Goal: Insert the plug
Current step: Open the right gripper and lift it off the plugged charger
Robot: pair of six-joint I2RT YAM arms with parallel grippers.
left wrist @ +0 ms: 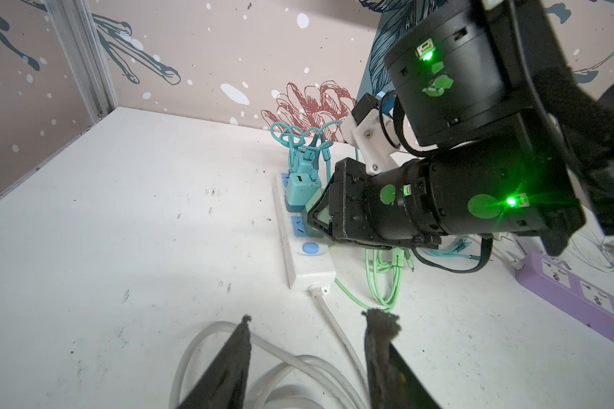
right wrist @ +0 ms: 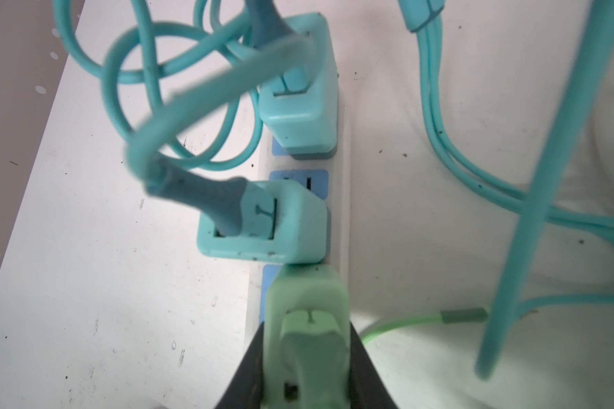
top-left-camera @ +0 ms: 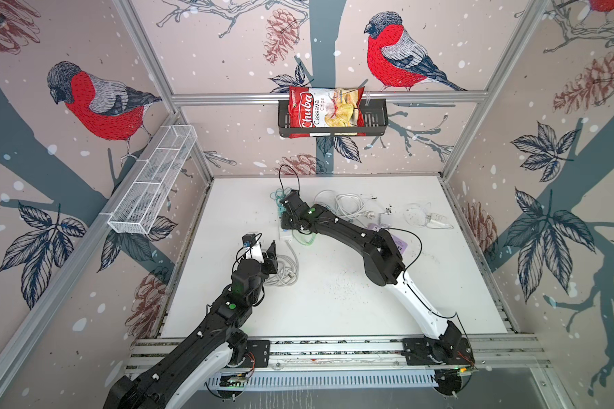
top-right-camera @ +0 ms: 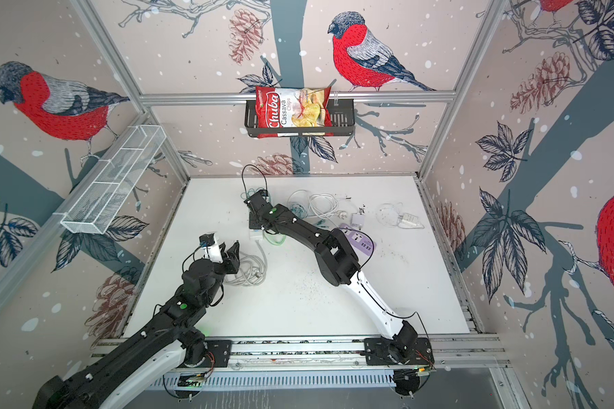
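In both top views the right arm reaches across the middle, stretched long and low. Its wrist is bent down so that the right gripper (top-left-camera: 285, 220) sits over the white power strip (top-left-camera: 285, 233) towards the back wall. The left arm is folded closer in, and the left gripper (top-right-camera: 228, 248) hovers above a coil of white cable (top-right-camera: 247, 272), apart from the strip.

From the left wrist, the left gripper (left wrist: 311, 348) is spread wide and holds nothing; the cable lies beneath it. Beyond it, the right gripper (left wrist: 319, 216) is clamped on the green plug (left wrist: 316, 207). The green plug meets the strip at a slant, just beside a blue charger (left wrist: 300, 187) that already stands in the strip.

From the right wrist, the green plug (right wrist: 307, 311) fills the jaws, pinched on both flanks. It sits over a blue socket (right wrist: 267, 283) and touches the corner of the neighbouring charger (right wrist: 263, 219). Whether the prongs are in cannot be seen (the plug's own body hides them).

To do this step well, I would first square the green plug upright to the strip and ease it off the charger so it does not jam, then press straight down. The strip looks light and nothing holds it, so the idle left gripper could steady it.
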